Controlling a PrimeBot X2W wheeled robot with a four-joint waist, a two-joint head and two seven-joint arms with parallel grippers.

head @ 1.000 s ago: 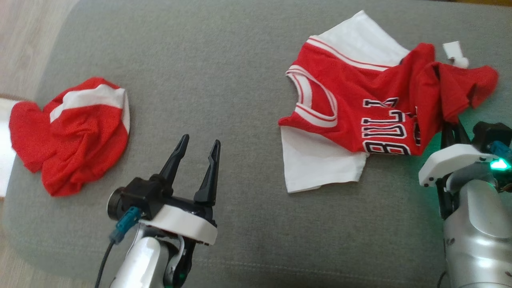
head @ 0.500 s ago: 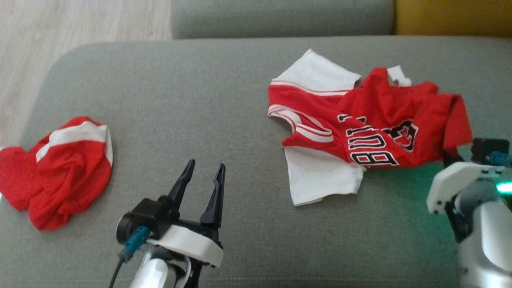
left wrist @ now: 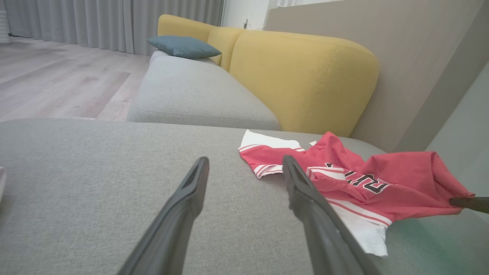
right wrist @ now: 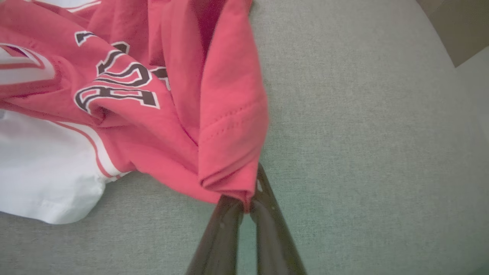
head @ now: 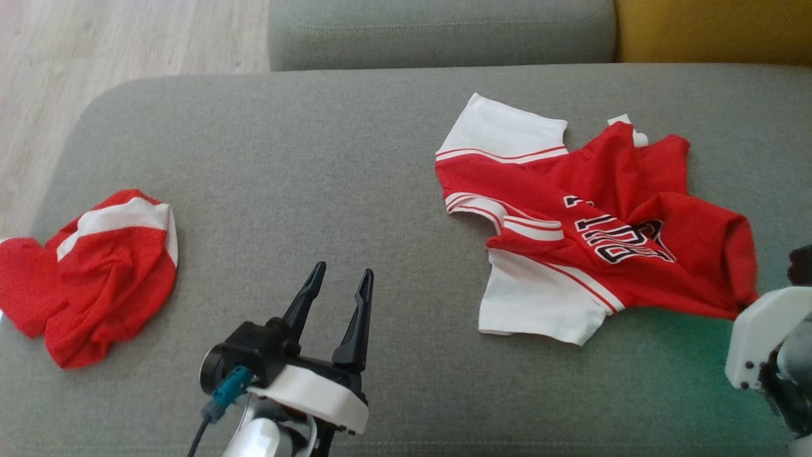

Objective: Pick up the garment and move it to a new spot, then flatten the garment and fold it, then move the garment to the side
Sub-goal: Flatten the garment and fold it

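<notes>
Grey sofa seat (head: 380,158): carries all.
Jersey (head: 571,209): on the seat's right half, less bunched than a second ago, so flattening looks under way.
Left gripper (head: 342,271): fingers apart, idle.
Right gripper (right wrist: 246,200): fingers clamped on the jersey's hem corner.

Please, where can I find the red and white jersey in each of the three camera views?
Head view: jersey right of centre on the grey cushion.
Left wrist view: jersey at right, past the left gripper.
Right wrist view: jersey upper left, hem pinched in the right gripper.
Shared landmark: its black lettering.
</notes>
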